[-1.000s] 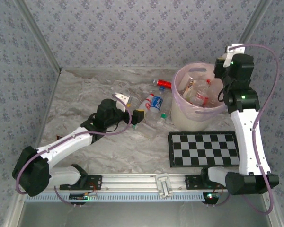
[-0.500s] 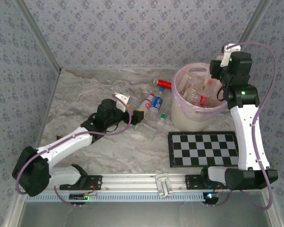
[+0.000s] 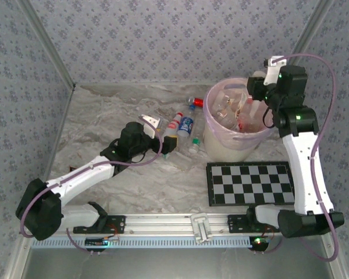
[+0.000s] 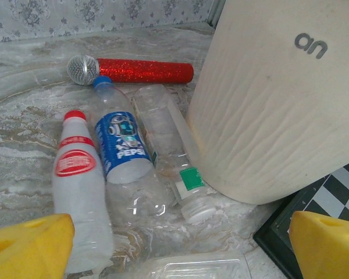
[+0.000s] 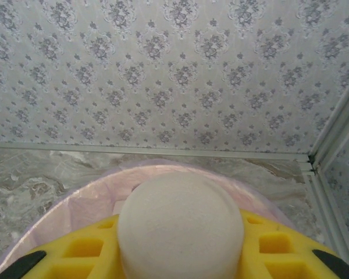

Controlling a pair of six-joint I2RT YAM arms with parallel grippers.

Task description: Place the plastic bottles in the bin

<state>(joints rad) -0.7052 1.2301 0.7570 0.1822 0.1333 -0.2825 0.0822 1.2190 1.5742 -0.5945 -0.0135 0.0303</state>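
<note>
Small clear and whitish plastic bottles [image 4: 123, 145] lie bunched against the big round cream-white bin [image 4: 267, 104]: light, crushable, slick, so pinch mid-body. Left gripper [image 4: 177, 247] hovers before them, fingers spread wide. Right gripper [image 3: 255, 86] clamps a whitish round-ended bottle [image 5: 180, 226] above the bin's rim

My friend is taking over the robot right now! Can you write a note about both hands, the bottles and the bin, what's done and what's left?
Left gripper: open, empty, low before the bottles on the table.
Right gripper: shut on a whitish bottle, over the bin.
Done: some bottles lie inside it.
Left: drop the held one; then the red-capped bottle, Pepsi bottle and clear bottle lying beside the bin. Leave the red glittery microphone.
</note>
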